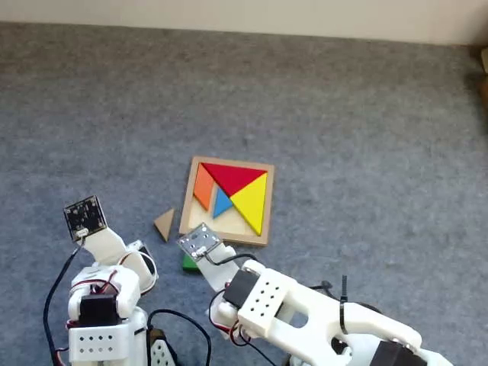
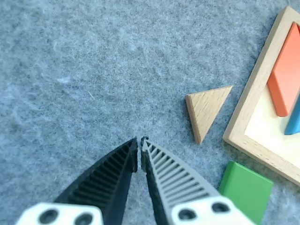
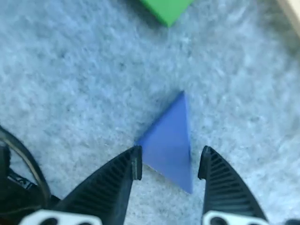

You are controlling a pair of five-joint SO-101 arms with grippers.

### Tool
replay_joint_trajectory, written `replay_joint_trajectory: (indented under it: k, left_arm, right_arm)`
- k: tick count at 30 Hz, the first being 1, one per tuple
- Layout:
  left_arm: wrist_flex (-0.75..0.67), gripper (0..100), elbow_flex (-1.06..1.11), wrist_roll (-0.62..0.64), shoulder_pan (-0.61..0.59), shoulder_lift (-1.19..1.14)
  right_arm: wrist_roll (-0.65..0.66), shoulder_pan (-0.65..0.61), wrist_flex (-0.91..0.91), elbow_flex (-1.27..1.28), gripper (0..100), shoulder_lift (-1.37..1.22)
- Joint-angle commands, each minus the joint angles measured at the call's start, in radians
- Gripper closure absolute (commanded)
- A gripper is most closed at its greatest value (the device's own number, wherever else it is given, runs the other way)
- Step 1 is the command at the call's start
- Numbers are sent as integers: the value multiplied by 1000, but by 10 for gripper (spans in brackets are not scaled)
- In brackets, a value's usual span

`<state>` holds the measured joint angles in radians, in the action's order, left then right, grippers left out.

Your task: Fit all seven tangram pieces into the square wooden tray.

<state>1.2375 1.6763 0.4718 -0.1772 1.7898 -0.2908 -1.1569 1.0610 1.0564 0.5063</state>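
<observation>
The square wooden tray holds a red triangle, a yellow triangle, an orange parallelogram and a small blue triangle. A plain wooden triangle lies on the carpet just outside the tray's rim. A green square lies by the tray's near corner. My left gripper is shut and empty, hovering over bare carpet short of the wooden triangle. My right gripper is open, its fingers either side of a larger blue triangle lying flat on the carpet.
Grey carpet covers the whole work surface, with wide free room beyond and to both sides of the tray. The right arm's body and cables lie near the tray's front edge, partly covering the green square.
</observation>
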Motion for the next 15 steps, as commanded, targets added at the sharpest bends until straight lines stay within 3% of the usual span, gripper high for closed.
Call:
replay_joint_trajectory:
  k: [1, 6, 15]
  left_arm:
    - [5, 957, 21, -6, 16, 44]
    - [5, 957, 21, -6, 16, 44]
    - [5, 957, 21, -6, 16, 44]
  right_arm:
    - [-12, -10, -18, -4, 796, 25]
    - [-12, 8, -18, -2, 796, 25]
    - [-11, 197, -16, -16, 796, -214]
